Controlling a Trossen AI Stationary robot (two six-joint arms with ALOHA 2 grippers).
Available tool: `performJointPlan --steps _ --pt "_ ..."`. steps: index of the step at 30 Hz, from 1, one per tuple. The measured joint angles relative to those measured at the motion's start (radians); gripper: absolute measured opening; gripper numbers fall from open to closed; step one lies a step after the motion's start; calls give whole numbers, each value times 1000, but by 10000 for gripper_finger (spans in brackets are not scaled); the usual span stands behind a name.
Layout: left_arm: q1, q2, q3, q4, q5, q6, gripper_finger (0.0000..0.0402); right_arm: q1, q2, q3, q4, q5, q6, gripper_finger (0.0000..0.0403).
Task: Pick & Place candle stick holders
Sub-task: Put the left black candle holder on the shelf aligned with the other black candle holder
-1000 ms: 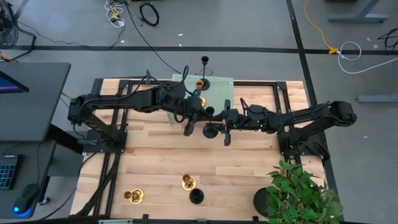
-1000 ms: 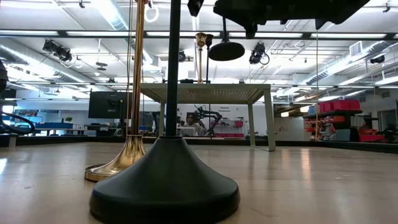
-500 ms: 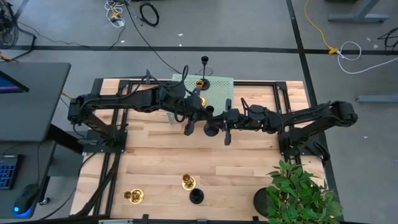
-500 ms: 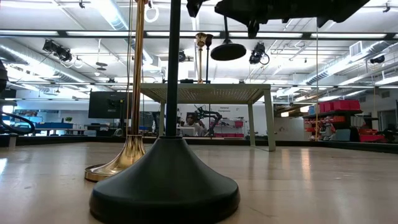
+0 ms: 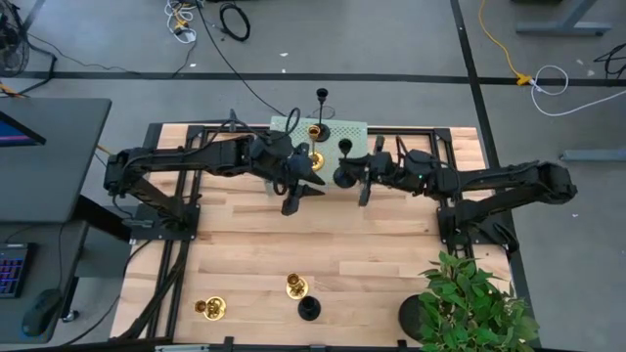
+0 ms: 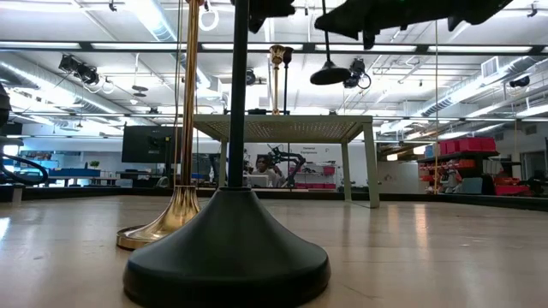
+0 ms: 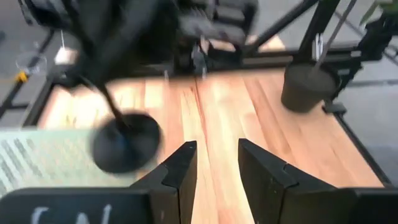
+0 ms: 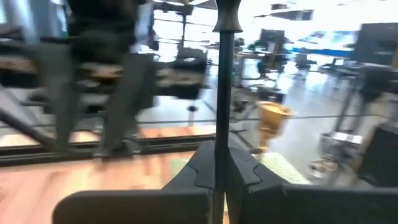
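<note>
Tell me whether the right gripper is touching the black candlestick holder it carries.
Touching. In the right wrist view the right gripper has its fingers closed on the thin stem of the black candlestick holder, with no gap showing.

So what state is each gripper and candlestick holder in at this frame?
left gripper: open, empty.
right gripper: shut on the held black holder's stem.
held black holder: lifted off the table.
black holder on the stand: upright.
brass holder on the stand: upright.
front black holder: upright on the table.
front brass holder: upright beside it.
</note>
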State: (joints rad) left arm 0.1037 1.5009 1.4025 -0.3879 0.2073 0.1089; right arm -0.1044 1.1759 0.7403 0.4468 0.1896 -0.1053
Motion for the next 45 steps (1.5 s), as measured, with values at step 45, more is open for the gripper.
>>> performJointPlan --steps 45 --pt "-186 5 -4 -125 -5 -8 115 -534 332 0 327 -313 109 4"
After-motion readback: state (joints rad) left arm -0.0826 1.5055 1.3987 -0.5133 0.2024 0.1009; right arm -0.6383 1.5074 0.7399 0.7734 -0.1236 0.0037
